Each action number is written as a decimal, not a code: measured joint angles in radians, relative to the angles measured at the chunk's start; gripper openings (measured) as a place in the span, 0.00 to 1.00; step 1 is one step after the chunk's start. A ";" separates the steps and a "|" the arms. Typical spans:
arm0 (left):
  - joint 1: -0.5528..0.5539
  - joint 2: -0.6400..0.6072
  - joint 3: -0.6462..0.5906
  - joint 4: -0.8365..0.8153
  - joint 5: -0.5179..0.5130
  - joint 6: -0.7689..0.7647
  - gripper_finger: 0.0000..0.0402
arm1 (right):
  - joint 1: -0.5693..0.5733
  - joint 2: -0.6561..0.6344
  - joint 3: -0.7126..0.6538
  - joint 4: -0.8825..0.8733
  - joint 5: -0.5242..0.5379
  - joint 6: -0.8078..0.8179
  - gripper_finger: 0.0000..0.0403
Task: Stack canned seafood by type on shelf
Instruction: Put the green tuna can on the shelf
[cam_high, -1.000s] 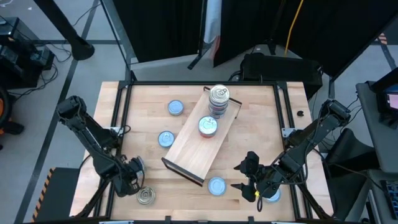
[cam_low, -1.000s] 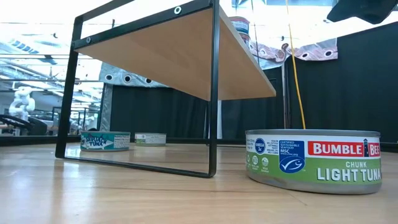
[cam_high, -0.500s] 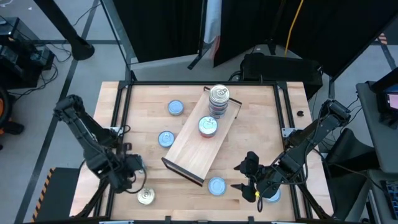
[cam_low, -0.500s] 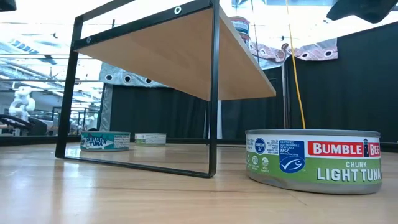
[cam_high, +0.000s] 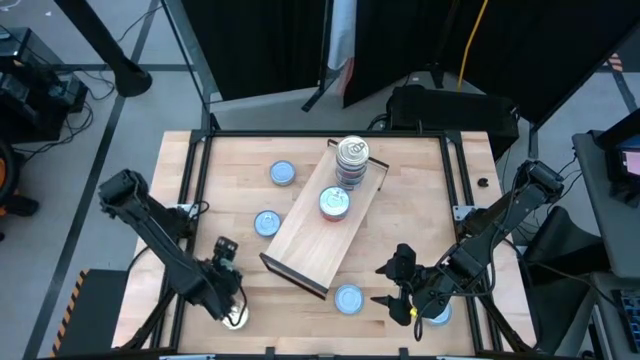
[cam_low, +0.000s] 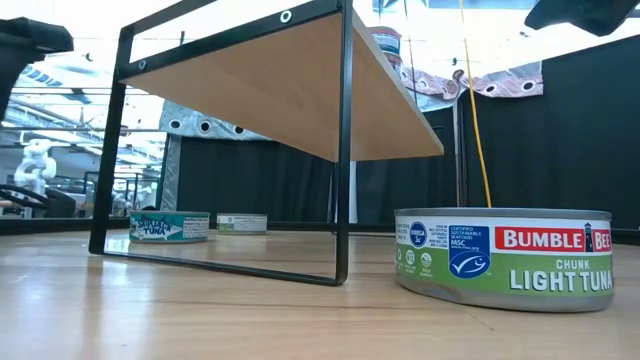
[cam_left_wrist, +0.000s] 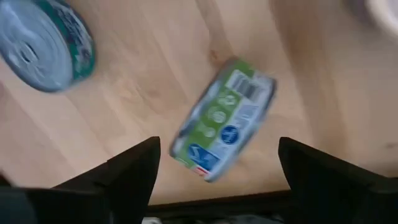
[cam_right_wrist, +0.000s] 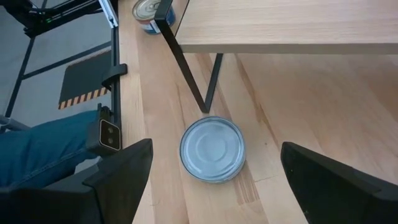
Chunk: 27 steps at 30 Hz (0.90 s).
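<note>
Compared with a second ago, the left gripper (cam_high: 228, 300) has spread its fingers wide and moved over a green-labelled tin (cam_high: 236, 318) at the table's near left; the tin lies below the open fingers, not gripped. The right gripper (cam_high: 397, 283) waits at near right, fingers wide apart, empty, above a blue-topped tin (cam_right_wrist: 212, 149). The shelf (cam_high: 310, 245) runs diagonally from near left to far right, holding a stack of tins (cam_high: 351, 160) at its far end and one tin (cam_high: 334, 203) mid-board.

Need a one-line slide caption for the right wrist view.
Open right gripper hovers above a blue-topped tin beside the shelf leg.
</note>
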 joint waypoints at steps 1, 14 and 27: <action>0.000 0.012 0.000 0.000 -0.014 0.025 0.81 | 0.000 0.000 0.000 0.000 0.000 0.000 0.86; 0.015 0.049 0.000 0.073 -0.030 0.210 0.62 | 0.000 0.000 0.000 0.000 0.000 -0.017 0.86; 0.052 0.049 0.000 0.089 0.018 0.232 0.50 | 0.000 0.001 0.000 0.003 -0.021 -0.002 0.86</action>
